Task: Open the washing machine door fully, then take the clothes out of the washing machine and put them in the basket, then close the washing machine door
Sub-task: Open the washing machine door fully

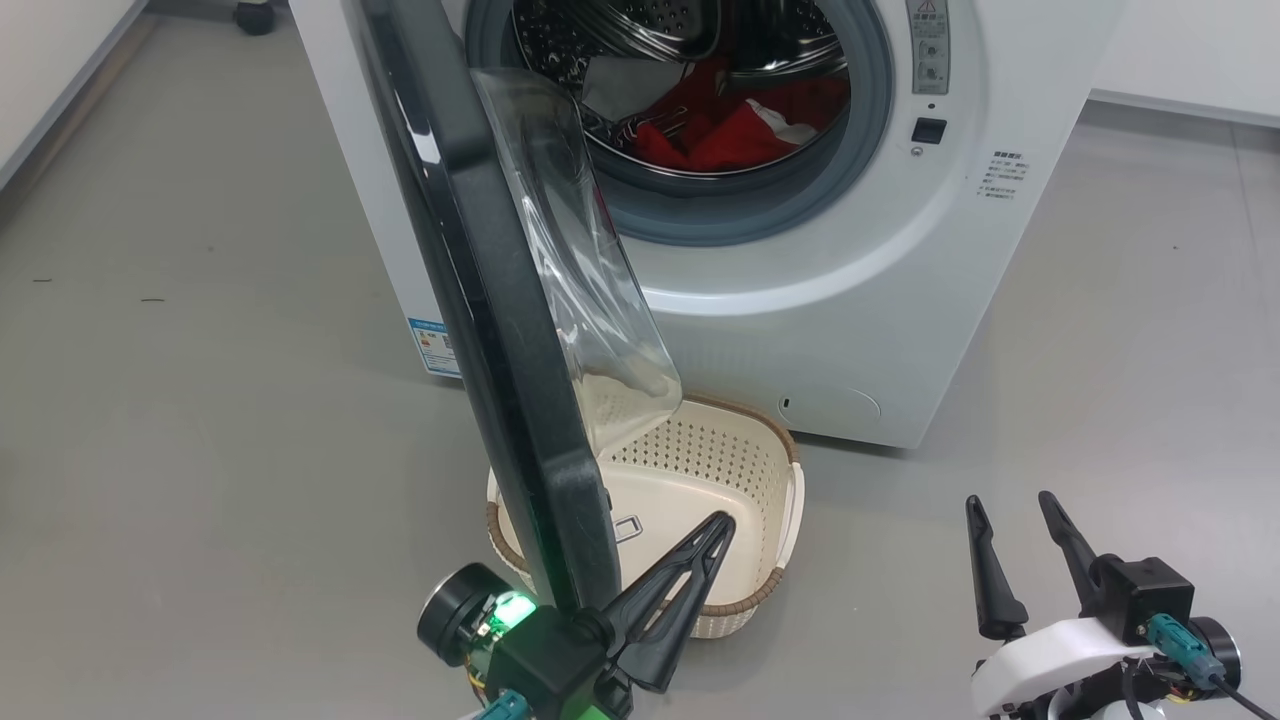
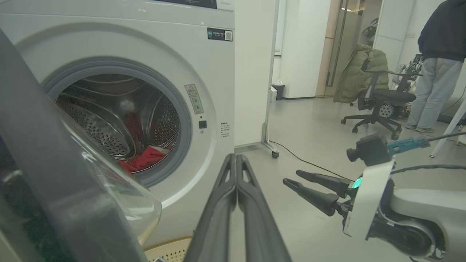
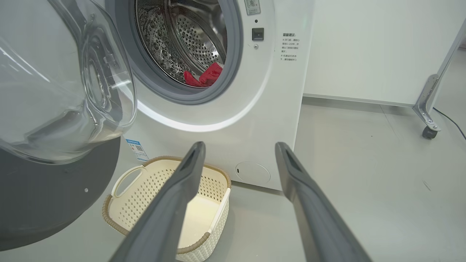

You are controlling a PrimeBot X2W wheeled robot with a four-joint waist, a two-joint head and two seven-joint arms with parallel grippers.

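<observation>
Door (image 1: 480, 300) stands ajar, its near edge just left of the left gripper (image 1: 716, 530), whose fingers are pressed together. Right gripper (image 1: 1010, 505), fingers apart, hangs well to the right.

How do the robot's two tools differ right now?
The left tool has its fingers pressed together; the right tool has its fingers spread apart. The left tool sits close by the washing machine door and the basket; the right tool is off to the side above bare floor. Both are dark, two-fingered and hold nothing.
</observation>
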